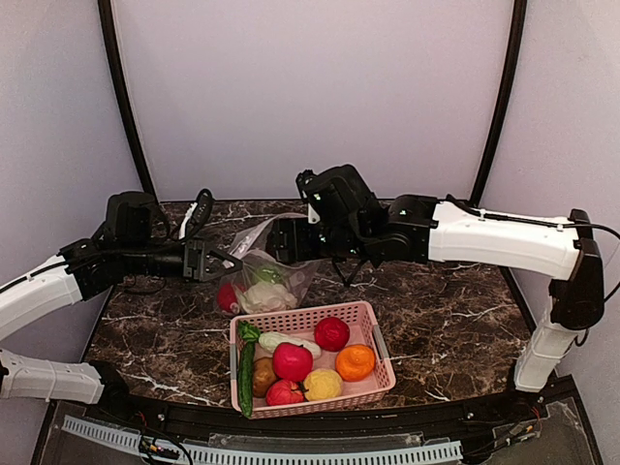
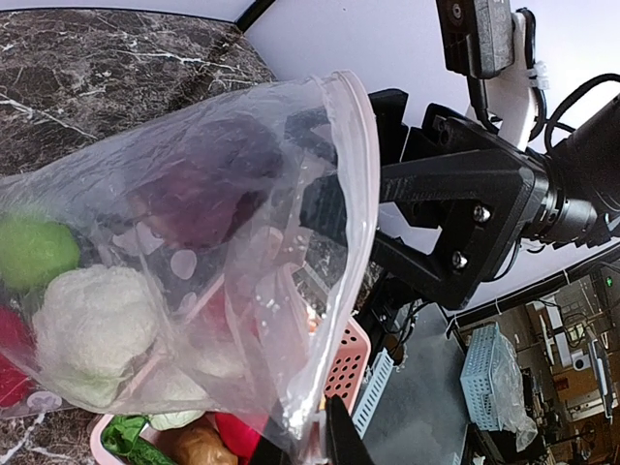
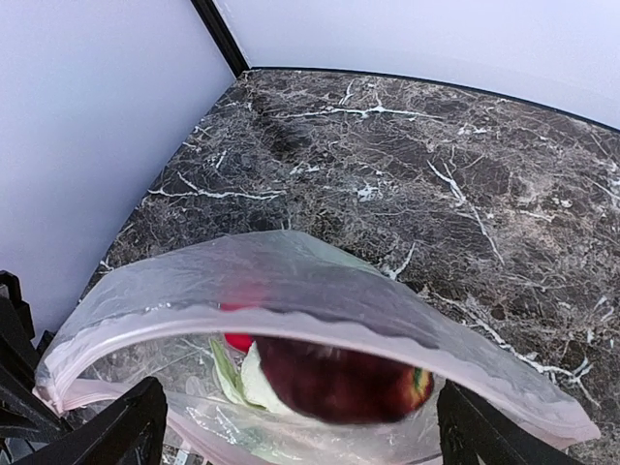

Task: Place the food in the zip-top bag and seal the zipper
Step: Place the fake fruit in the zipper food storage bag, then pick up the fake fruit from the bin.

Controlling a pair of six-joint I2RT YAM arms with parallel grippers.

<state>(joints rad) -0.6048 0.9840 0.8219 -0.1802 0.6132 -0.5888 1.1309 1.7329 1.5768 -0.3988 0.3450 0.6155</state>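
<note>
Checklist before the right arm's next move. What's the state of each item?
1. left claw pinching the zip-top bag edge: ok.
2. bag mouth gaping: ok.
3. right claw open at the mouth: ok.
4. dark red fruit inside the bag: ok.
5. pink basket emptied: not ok, food in it.
6. zipper sealed: not ok.

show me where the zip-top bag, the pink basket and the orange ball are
zip-top bag (image 2: 281,126), left wrist view, clear upper wall
pink basket (image 1: 291,320), top view, far slatted wall
orange ball (image 1: 356,361), top view, its middle
</note>
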